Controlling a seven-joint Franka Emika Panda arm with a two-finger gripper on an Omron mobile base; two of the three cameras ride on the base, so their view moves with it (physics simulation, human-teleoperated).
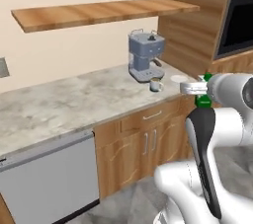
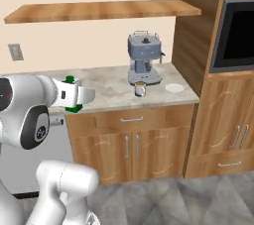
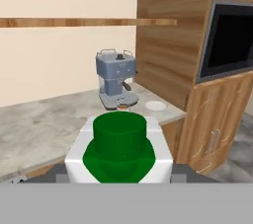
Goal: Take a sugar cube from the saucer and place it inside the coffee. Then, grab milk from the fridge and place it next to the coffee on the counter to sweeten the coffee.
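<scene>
My gripper [image 1: 196, 89] is shut on the milk [image 1: 203, 100], a small white carton with a green top and base, held in the air off the counter's front right corner. In the hand view the milk [image 3: 120, 149] stands close up at the bottom centre. From the right base view, the gripper [image 2: 80, 94] holds the milk [image 2: 70, 80] left of the mug. The coffee [image 1: 156, 84] [image 2: 140, 88] stands on the counter [image 1: 69, 102] in front of the espresso machine. The saucer [image 1: 179, 78] [image 2: 174, 88] [image 3: 155, 105] lies to its right. The sugar cube and the fridge are out of view.
A grey-blue espresso machine [image 1: 145, 56] [image 3: 115, 79] stands behind the mug. A wooden shelf [image 1: 99, 13] runs above the counter. A tall wooden cabinet with a black built-in oven [image 2: 233, 35] borders the counter's right end. A dishwasher front [image 1: 49, 178] sits under the counter's left part.
</scene>
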